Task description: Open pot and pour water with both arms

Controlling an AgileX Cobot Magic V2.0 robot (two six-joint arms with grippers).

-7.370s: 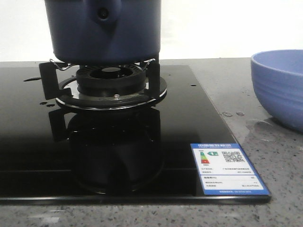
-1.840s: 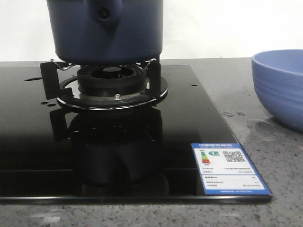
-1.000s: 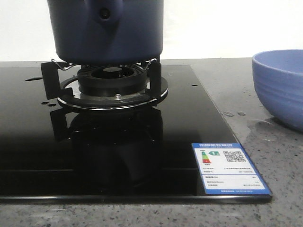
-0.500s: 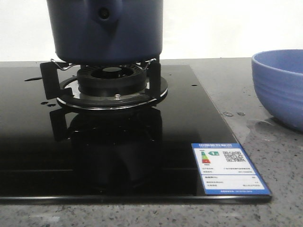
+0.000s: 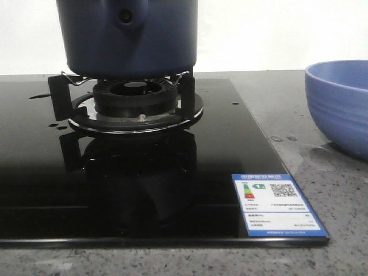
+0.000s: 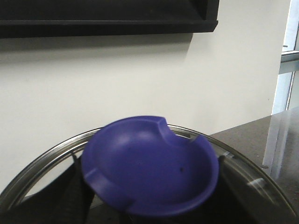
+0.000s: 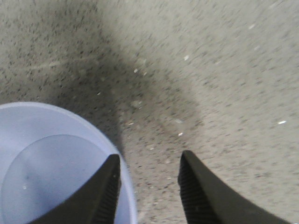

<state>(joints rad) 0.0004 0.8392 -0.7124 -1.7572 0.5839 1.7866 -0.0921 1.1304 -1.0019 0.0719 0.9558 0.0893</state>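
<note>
The dark navy-blue pot (image 5: 127,37) stands on the gas burner (image 5: 135,98). Its handle stub with the round hole faces me and its top is cut off by the frame. Neither gripper shows in the front view. In the left wrist view, my left gripper (image 6: 148,163) is shut on the blue knob (image 6: 149,168) of a metal-rimmed glass lid (image 6: 42,156), held up against the white wall. In the right wrist view, my right gripper (image 7: 149,157) is open and straddles the rim of the periwinkle bowl (image 7: 51,163), one finger inside and one outside.
The black glass hob (image 5: 230,144) carries a blue energy label (image 5: 279,204) at its front right corner. The periwinkle bowl (image 5: 339,106) stands to the right on the grey speckled counter (image 5: 322,172), with water drops beside it. A dark shelf (image 6: 107,16) hangs on the wall.
</note>
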